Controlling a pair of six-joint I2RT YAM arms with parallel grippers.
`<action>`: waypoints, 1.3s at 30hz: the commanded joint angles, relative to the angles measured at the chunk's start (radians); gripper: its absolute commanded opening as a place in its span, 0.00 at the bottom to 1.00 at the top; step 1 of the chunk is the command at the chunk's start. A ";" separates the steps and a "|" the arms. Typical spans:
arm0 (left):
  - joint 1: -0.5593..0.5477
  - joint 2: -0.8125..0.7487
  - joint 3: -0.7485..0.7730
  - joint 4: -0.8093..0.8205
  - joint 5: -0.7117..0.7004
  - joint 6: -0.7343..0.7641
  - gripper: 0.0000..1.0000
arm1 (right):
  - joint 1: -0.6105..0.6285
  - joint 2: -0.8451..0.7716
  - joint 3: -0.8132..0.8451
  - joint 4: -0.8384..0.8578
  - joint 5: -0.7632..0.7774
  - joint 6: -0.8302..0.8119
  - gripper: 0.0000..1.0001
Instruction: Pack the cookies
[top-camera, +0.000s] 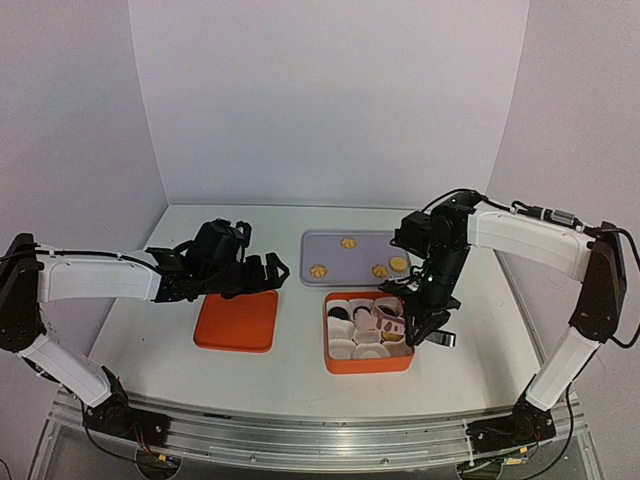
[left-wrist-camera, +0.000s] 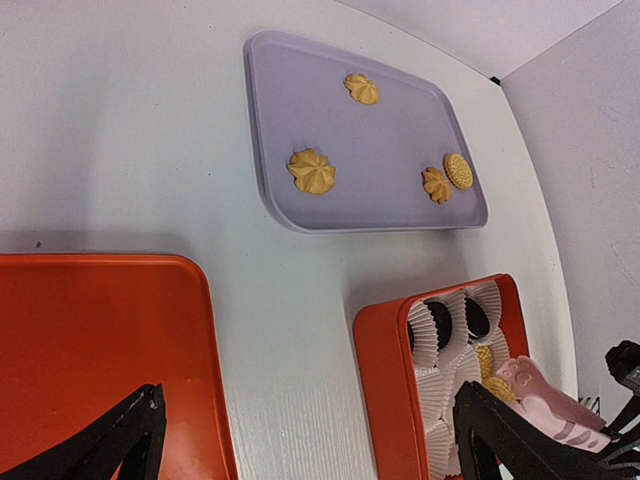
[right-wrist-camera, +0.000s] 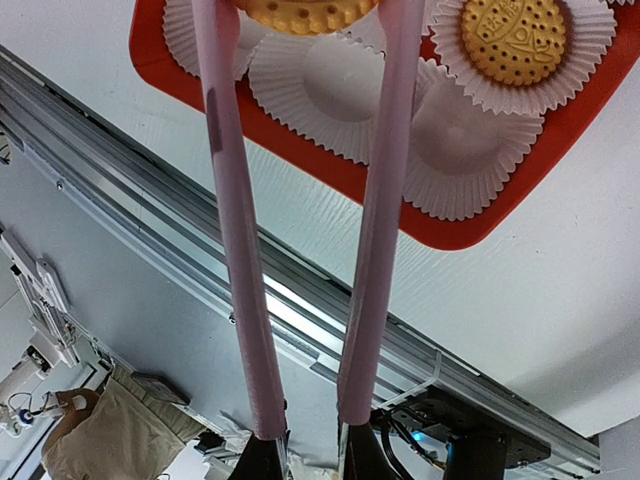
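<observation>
Slightly tilted over the orange box (top-camera: 368, 366), right claw (top-camera: 425, 325) grips pink tongs (right-wrist-camera: 226, 200) pinching a golden cookie (right-wrist-camera: 300, 12)

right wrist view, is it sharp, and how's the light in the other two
Right wrist: sharp, the stamped cookie in its cup reads clearly, though the held cookie in the tongs is cropped at the top. Left wrist: gripper fingers are dark silhouettes; soft shadow along the tray's edge. Top external: even light, no glare.
</observation>
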 joint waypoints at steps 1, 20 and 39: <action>0.000 -0.023 0.012 0.029 -0.005 0.007 1.00 | 0.009 0.024 -0.007 -0.431 0.017 0.008 0.11; 0.000 -0.043 -0.012 0.039 -0.011 0.000 1.00 | 0.013 0.094 0.044 -0.407 0.037 0.009 0.12; 0.000 -0.043 -0.013 0.036 -0.015 -0.006 1.00 | 0.012 0.121 0.049 -0.393 0.068 0.019 0.17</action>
